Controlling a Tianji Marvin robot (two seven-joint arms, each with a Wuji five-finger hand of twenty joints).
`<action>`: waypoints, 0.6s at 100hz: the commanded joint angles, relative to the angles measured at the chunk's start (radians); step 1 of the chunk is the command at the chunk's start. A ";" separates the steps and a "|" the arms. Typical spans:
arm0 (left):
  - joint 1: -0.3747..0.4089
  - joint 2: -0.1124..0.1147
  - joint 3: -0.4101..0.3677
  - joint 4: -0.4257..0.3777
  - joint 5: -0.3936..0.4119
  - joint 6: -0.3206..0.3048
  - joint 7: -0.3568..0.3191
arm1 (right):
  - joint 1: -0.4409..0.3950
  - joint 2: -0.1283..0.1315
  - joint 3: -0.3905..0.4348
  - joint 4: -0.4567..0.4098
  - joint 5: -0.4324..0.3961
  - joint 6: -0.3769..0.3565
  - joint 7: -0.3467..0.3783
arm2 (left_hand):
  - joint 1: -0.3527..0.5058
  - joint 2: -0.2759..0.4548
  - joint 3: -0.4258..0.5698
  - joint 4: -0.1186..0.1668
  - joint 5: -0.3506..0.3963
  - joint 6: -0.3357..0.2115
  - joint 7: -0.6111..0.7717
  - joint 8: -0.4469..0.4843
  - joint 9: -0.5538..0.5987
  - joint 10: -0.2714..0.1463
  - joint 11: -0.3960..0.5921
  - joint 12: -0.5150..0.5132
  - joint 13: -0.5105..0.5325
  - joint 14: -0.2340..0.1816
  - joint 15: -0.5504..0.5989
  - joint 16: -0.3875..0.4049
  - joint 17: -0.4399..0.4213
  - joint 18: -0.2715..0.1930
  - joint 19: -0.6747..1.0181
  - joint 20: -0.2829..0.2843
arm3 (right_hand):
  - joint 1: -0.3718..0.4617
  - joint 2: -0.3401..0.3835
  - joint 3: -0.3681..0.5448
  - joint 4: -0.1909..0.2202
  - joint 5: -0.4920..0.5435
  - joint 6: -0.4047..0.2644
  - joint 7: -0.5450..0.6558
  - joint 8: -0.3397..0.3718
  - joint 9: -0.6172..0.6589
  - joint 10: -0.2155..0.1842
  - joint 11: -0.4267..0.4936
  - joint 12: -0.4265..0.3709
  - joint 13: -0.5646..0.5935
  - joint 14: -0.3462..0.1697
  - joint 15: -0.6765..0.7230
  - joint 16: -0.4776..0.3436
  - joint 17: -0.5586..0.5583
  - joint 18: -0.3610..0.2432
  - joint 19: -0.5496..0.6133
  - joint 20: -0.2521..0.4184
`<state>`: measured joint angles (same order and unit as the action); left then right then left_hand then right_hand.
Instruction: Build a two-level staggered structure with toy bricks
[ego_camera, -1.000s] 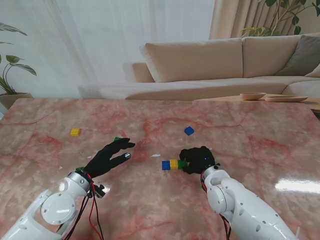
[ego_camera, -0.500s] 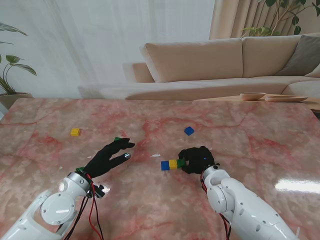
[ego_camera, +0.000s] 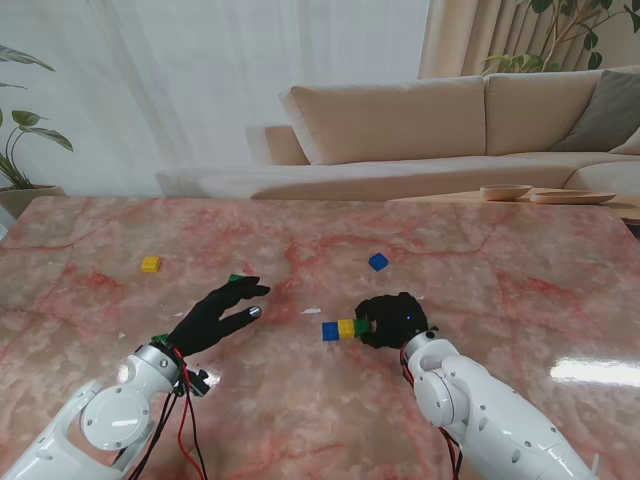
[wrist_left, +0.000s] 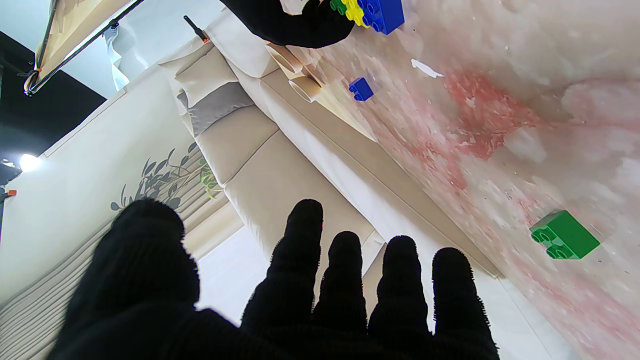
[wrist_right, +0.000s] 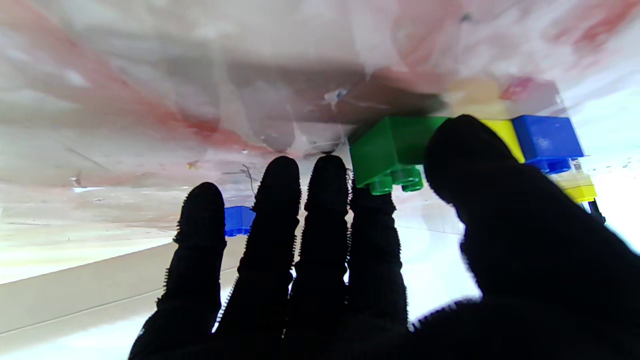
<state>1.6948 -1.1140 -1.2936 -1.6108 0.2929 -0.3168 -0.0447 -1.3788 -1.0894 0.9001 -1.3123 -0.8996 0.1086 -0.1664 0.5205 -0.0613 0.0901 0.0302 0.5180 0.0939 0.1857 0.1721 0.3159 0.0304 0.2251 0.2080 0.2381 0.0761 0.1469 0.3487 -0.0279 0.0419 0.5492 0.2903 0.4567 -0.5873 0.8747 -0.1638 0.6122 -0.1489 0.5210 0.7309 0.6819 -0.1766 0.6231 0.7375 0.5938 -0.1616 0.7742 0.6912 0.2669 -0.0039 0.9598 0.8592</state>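
Right now my right hand (ego_camera: 392, 320) has thumb and index finger pinched on the green brick (wrist_right: 392, 150), touching the yellow brick (ego_camera: 347, 327) and blue brick (ego_camera: 331, 331) row; my left hand (ego_camera: 218, 312) hovers spread, holding nothing. Seemingly I'm finishing the base level, so next comes letting go and fetching the loose green brick (wrist_left: 564, 234).

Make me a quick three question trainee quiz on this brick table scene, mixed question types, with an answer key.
1. True or false: the row of bricks by the right hand runs blue, yellow, green, with green nearest that hand.
2. Multiple choice: the left hand is A) shut on a brick, B) open and holding nothing, C) out of view.
3. Fill in: the loose brick far on the robot's left, the yellow brick, lies apart from the row; the loose brick farther from me than the row is ____.

Key: 1 true; 2 B; 3 blue.
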 joint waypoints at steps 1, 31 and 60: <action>0.007 0.000 0.002 -0.003 0.001 0.005 0.000 | -0.008 0.001 -0.001 0.005 -0.002 0.000 0.017 | 0.030 0.039 -0.030 -0.025 0.009 -0.025 0.001 0.011 0.028 -0.025 -0.023 -0.007 -0.006 -0.048 -0.040 -0.012 -0.006 -0.005 -0.033 -0.004 | -0.027 -0.006 -0.031 0.037 -0.041 0.024 -0.032 0.005 -0.044 0.009 -0.022 -0.027 -0.053 0.002 -0.007 -0.007 -0.023 -0.011 -0.016 -0.013; 0.007 0.000 0.000 -0.003 0.002 0.005 0.001 | -0.052 0.006 0.049 -0.067 -0.029 -0.006 0.026 | 0.029 0.039 -0.031 -0.025 0.009 -0.021 0.000 0.010 0.028 -0.023 -0.024 -0.007 -0.007 -0.046 -0.040 -0.012 -0.006 -0.006 -0.035 -0.003 | -0.118 0.075 -0.204 0.081 -0.168 0.102 -0.172 -0.035 -0.206 0.055 -0.128 -0.136 -0.188 0.027 -0.155 -0.099 -0.112 -0.032 -0.136 -0.043; 0.012 0.000 -0.002 -0.006 -0.001 0.010 0.000 | -0.171 0.001 0.187 -0.228 -0.022 -0.002 0.039 | 0.029 0.040 -0.032 -0.024 0.008 -0.022 -0.001 0.010 0.027 -0.024 -0.023 -0.007 -0.007 -0.048 -0.040 -0.012 -0.005 -0.008 -0.035 -0.002 | -0.222 0.144 -0.182 0.098 -0.211 0.124 -0.262 -0.084 -0.233 0.078 -0.276 -0.295 -0.194 0.052 -0.433 -0.260 -0.142 -0.013 -0.352 -0.157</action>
<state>1.6975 -1.1139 -1.2970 -1.6145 0.2927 -0.3126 -0.0454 -1.5248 -1.0892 1.0689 -1.5141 -0.9384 0.1053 -0.1434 0.5205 -0.0613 0.0901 0.0303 0.5180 0.0939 0.1857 0.1721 0.3159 0.0304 0.2251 0.2079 0.2381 0.0761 0.1469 0.3487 -0.0279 0.0419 0.5489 0.2903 0.2835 -0.4555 0.6815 -0.0999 0.4270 -0.0366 0.2807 0.6623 0.4614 -0.1124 0.3885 0.4795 0.4192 -0.1221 0.3948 0.4763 0.1341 -0.0168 0.6492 0.7361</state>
